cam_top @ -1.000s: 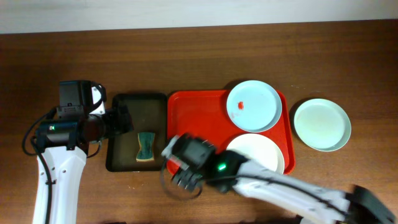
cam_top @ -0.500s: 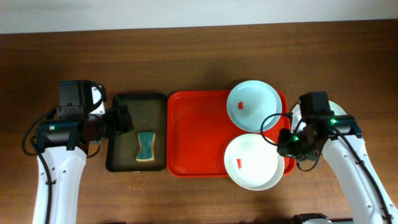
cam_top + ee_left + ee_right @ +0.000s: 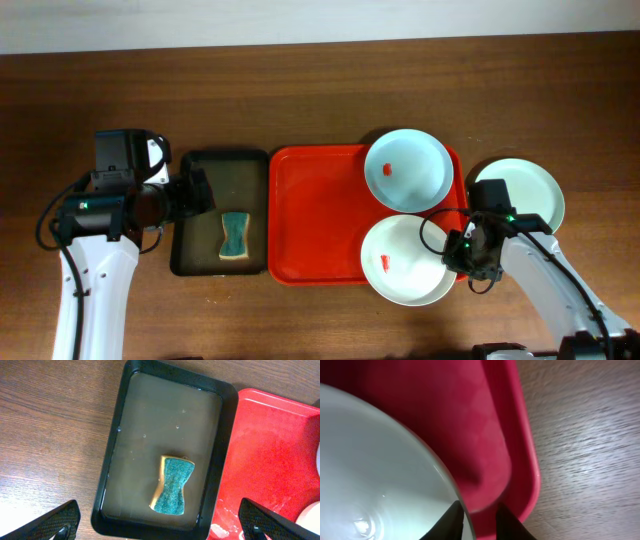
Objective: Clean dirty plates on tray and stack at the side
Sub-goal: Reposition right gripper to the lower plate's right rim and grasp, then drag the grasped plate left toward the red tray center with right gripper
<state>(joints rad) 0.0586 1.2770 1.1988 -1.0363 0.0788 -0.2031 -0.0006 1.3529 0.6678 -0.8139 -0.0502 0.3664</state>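
My right gripper (image 3: 479, 521) pinches the round mint-white plate (image 3: 370, 460) by its rim, likely for shifting within the red rectangular plastic tray (image 3: 445, 420); left gripper (image 3: 160, 522) hangs spread wide.

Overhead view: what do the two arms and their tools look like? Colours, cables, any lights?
The left arm and right arm have white link shells with black joint housings, and each shows a small green light. Loose black cables loop beside both. The left tool and right tool are black. The left one's fingers look finely textured in its wrist view.
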